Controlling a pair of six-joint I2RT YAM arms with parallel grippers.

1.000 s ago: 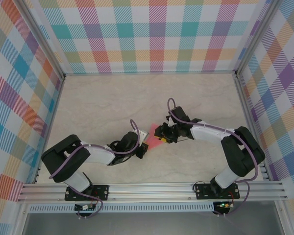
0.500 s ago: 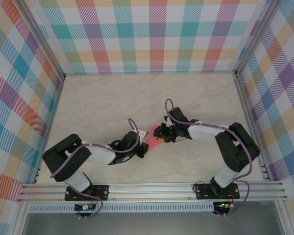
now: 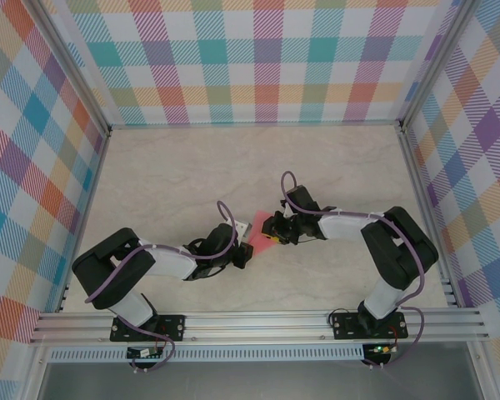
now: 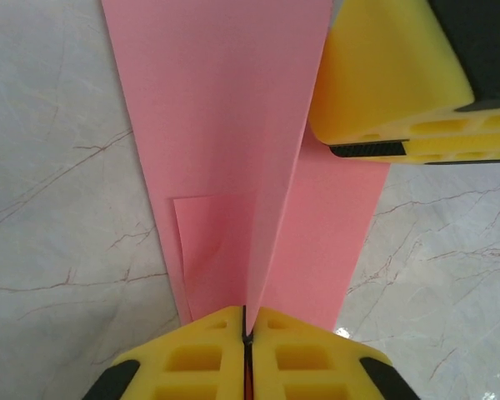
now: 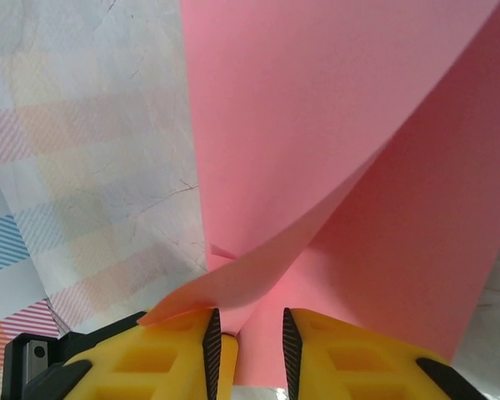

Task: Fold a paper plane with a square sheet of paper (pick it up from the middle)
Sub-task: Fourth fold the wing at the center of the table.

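Note:
The salmon-pink sheet of paper point(image 3: 257, 238), folded into a narrow creased shape, lies on the table between my two grippers. My left gripper point(image 3: 243, 251) is shut on its raised centre crease point(image 4: 262, 250), and the folded layers point(image 4: 225, 117) spread away from the jaws point(image 4: 247, 333). My right gripper point(image 3: 270, 231) meets the paper from the opposite end. Its jaws point(image 5: 246, 333) stand apart. One pink flap point(image 5: 233, 287) lies over the left finger, and more paper point(image 5: 333, 133) runs into the gap. A yellow finger of the right gripper point(image 4: 392, 83) appears in the left wrist view, resting at the paper's edge.
The marble-patterned table top point(image 3: 175, 175) stretches out behind and to both sides of the grippers. Checked walls point(image 3: 258, 58) enclose it on three sides. An aluminium rail point(image 3: 258, 321) carrying both arm bases runs along the near edge.
The right arm has edged a little to the left, towards the left gripper, and its jaws have narrowed slightly. The left gripper has stayed in place, still pinching the paper.

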